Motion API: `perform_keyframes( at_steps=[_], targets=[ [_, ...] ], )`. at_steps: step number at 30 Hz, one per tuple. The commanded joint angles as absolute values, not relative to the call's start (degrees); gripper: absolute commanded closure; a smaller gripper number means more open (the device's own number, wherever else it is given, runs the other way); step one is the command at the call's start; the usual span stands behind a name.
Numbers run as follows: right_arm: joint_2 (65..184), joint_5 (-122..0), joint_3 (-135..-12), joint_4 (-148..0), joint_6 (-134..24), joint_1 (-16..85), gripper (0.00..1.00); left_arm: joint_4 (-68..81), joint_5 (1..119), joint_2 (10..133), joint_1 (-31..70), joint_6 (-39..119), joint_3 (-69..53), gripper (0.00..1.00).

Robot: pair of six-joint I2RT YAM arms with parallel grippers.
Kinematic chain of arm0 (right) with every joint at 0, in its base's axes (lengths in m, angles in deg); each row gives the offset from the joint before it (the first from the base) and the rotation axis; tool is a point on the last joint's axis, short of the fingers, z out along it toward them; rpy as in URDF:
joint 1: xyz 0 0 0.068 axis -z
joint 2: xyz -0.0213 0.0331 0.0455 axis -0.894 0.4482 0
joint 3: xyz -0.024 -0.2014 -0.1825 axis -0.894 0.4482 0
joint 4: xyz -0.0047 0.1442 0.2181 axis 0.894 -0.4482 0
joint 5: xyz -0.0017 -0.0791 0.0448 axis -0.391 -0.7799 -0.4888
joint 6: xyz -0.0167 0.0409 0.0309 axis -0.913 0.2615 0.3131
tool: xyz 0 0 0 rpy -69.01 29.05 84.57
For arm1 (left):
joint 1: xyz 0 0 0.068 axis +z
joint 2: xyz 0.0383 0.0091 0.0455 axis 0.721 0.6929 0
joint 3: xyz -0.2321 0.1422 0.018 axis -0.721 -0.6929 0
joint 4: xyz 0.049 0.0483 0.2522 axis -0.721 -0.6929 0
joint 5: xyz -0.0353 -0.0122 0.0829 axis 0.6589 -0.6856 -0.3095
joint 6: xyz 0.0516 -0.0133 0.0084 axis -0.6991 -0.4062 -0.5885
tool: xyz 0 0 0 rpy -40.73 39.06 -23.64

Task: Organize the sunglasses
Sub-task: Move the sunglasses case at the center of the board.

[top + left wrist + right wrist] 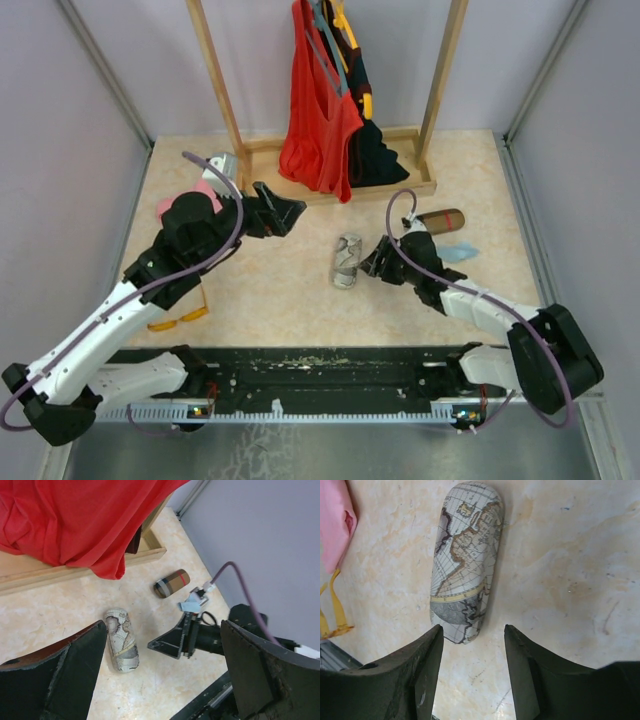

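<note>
Two tools, both spread, and neither one has anything in it. In the top view the left tool (283, 214) hangs left of centre, its fingers wide apart above the pale marbled bench (280, 290). The right tool (471, 635) sits just right of centre. Its own camera shows a plain gap between the dark fingers, and nothing is pinched there.

Right in front of that gap lies the oblong hard case printed with an old world map (467, 560). The case is shut and flat on the bench, its near end just short of the fingertips, and I cannot tell whether they touch it.

Up and to the right in the top view are the brown oblong case with a red stripe (171, 583) and, just below it, the light blue cloth square (458, 251). On the left, a pink cloth (335, 525) peeks out beside the left arm. A yellow-orange pair of glasses (180, 320) lies lower left, close under that arm.

At top centre stands the wooden rack (400, 188), with a red garment (315, 110) draped down onto its base.

As for the thin red-framed sunglasses, no view shows them and I cannot tell where they are.
</note>
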State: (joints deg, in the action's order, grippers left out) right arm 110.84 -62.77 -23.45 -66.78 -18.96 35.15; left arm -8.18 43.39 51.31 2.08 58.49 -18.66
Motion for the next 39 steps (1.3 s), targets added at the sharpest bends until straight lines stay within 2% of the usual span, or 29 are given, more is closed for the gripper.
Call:
perform_keyframes(
  at_steps=[1, 7, 18, 23, 28, 39],
  targets=[
    [116.2, -59.8, -24.2, -56.0, -13.8, 34.2, 0.47, -14.9, 44.8, 51.6, 1.9, 62.8, -13.0, 0.00],
    [125.2, -60.2, -27.3, -52.0, -14.3, 34.2, 0.47, -15.4, 47.5, 50.8, 1.9, 64.8, -8.2, 0.00],
    [137.5, -59.0, -35.0, -49.2, -16.0, 34.2, 0.48, -12.6, 48.6, 46.4, 1.9, 64.7, -8.6, 0.00],
    [142.8, -58.8, -38.9, -50.3, -18.4, 34.2, 0.55, -11.6, 49.5, 46.0, 1.9, 64.9, -9.3, 0.00],
    [148.0, -55.6, -44.4, -52.9, -21.7, 33.8, 0.57, -11.0, 50.1, 45.7, 2.0, 64.8, -9.0, 0.00],
    [157.9, -52.9, -57.6, -56.8, -22.8, 24.9, 0.59, -9.3, 48.3, 43.7, 1.9, 64.1, -9.8, 0.00]
  ],
)
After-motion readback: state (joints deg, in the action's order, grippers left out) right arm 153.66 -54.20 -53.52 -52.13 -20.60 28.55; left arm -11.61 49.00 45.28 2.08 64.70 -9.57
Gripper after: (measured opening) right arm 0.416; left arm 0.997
